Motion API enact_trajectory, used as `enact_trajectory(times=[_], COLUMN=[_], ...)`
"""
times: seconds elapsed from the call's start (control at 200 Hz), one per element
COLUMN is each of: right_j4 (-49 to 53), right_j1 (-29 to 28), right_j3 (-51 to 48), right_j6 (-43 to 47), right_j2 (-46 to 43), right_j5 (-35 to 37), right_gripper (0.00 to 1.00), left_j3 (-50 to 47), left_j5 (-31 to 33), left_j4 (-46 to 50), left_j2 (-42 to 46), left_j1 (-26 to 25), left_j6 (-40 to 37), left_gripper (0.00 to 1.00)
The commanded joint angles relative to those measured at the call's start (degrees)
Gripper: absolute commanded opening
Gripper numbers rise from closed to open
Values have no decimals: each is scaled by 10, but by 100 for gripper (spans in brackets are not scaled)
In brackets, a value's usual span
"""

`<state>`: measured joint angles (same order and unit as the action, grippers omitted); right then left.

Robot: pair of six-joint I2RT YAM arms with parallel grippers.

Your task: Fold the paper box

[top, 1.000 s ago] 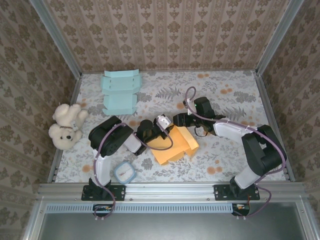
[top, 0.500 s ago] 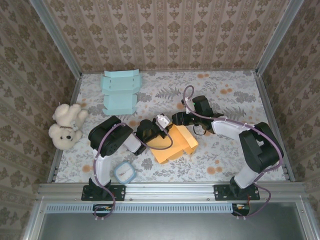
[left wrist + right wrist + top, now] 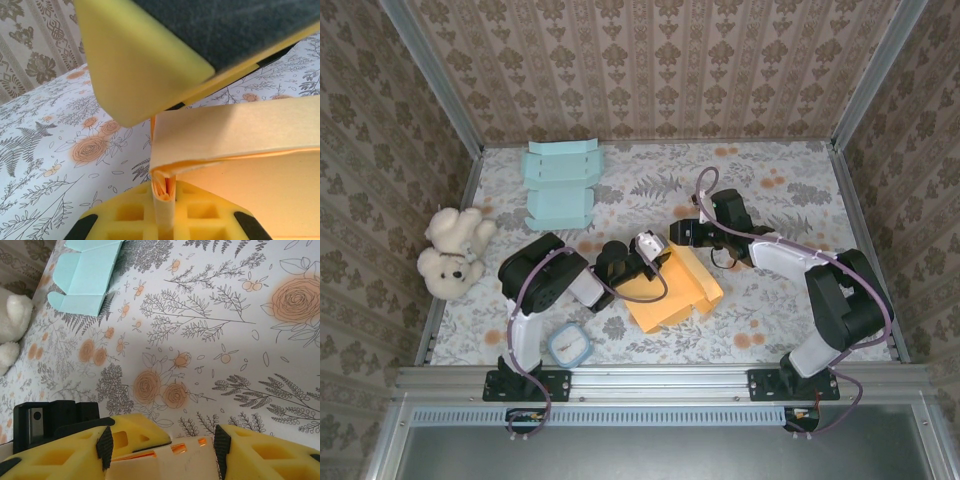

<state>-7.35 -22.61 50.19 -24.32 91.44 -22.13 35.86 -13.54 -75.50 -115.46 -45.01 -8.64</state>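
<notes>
While left gripper (image 3: 657, 263) pinches orange paper box (image 3: 680, 300), long axis roughly crosswise, right gripper (image 3: 160, 442) astride far edge, grip unclear.

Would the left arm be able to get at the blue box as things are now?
Probably not yet. The left end effector is shut on an edge of the orange box, so it is occupied. Otherwise the table between it and the blue box looks free.

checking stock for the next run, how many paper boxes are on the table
2. The orange paper box is at the middle of the table, partly folded. The light blue paper box lies flat at the far left. Nothing suggests a hidden one.
</notes>
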Motion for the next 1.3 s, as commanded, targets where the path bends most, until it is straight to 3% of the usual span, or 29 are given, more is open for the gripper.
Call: enact_trajectory(times=[0.0,0.215,0.5,0.945,1.16,1.295], right_j4=[-1,-34,-30,20,62,85], right_j1=[2,-5,-33,-44,-51,-53], right_j3=[-6,-39,-42,-60,-114,-135], right_j6=[-10,-6,32,23,5,-6], right_j2=[7,36,45,-158,-298,-334], right_j5=[11,13,102,201,278,299], right_gripper=[59,59,58,58,58,57], left_j3=[2,10,17,9,2,-10], left_j5=[-8,-2,1,25,101,170], left_j4=[7,7,8,7,8,7], left_j2=[-8,-15,-19,-13,4,25], left_j1=[-4,-4,-3,-4,-3,1], left_j6=[-23,-20,-10,-6,38,92], left_gripper=[0,0,0,0,0,0])
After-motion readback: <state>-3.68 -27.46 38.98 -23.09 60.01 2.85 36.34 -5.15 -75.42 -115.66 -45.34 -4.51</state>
